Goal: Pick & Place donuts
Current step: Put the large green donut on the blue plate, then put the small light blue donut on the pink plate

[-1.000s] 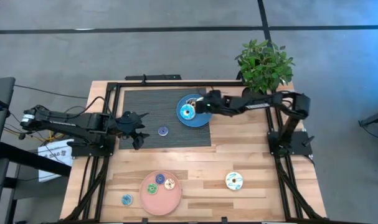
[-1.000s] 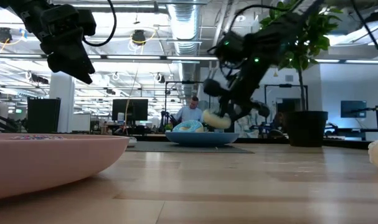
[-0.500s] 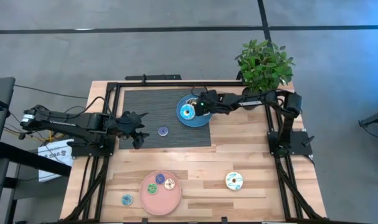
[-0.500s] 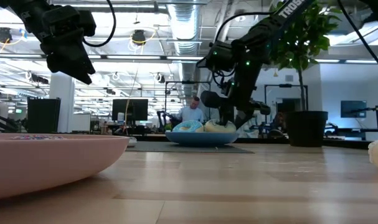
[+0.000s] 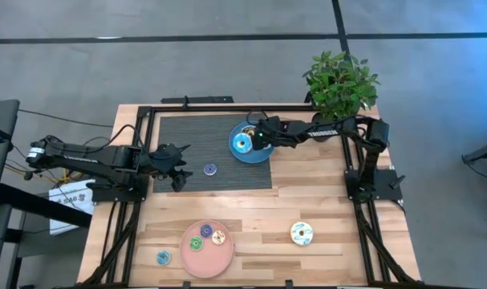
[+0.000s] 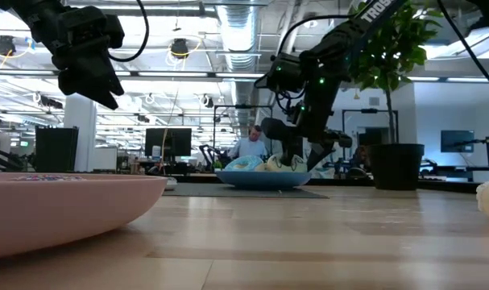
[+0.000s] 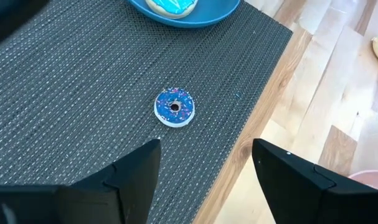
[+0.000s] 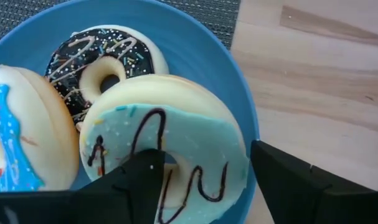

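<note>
The blue plate [image 5: 263,155] on the dark mat holds a cyan donut [image 5: 241,144], a dark brown donut [image 8: 98,59] and a cream donut with pale blue icing [image 8: 176,143]. The cream donut leans on the other two. My right gripper [image 5: 257,136] hovers open just over the cream donut, one finger at each side [image 8: 204,186]. A small blue donut [image 7: 174,107] lies flat on the mat. My left gripper [image 5: 181,167] is open and empty above the mat, to the left of the small blue donut.
A pink plate [image 5: 196,258] near the front edge holds three small donuts. A small cyan donut [image 5: 163,258] lies to its left. A cream speckled donut [image 5: 302,234] lies at the front right. A potted plant [image 5: 339,80] stands at the far right corner.
My right gripper has carried the cream donut down onto the blue plate, then let it go. The donut now lies in the plate against the other two.
</note>
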